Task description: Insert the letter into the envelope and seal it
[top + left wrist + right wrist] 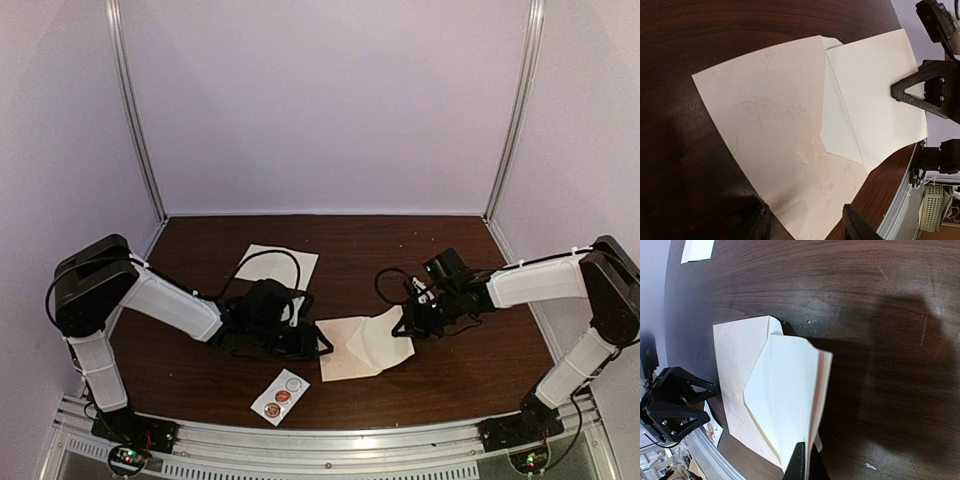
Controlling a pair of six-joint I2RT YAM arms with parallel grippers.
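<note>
Top external view: envelope (352, 350) flat on tabletop (400, 250), just beyond the sticker strip (281, 396). Right pincer (406, 322) pressed together on its raised flap (785, 390); left pincer (322, 347) spread astride its opposite edge. Step judged: holding the envelope open. Next calls for fetching the letter.

Both arms built alike. Left arm (170, 305): smooth white shells on the long links, bulky rounded black housings at the joints. Right arm (535, 282): same white links, same black joints. Thin black cables (268, 258) loop off each wrist. Bases (127, 440) are black, with small green and red lights. Left gripper (322, 345) and right gripper (403, 328) are black with a white part on top. Fingers (896, 92) are flat triangular frames with open centres, tapering to a point. Two screw heads show on the block behind.
</note>
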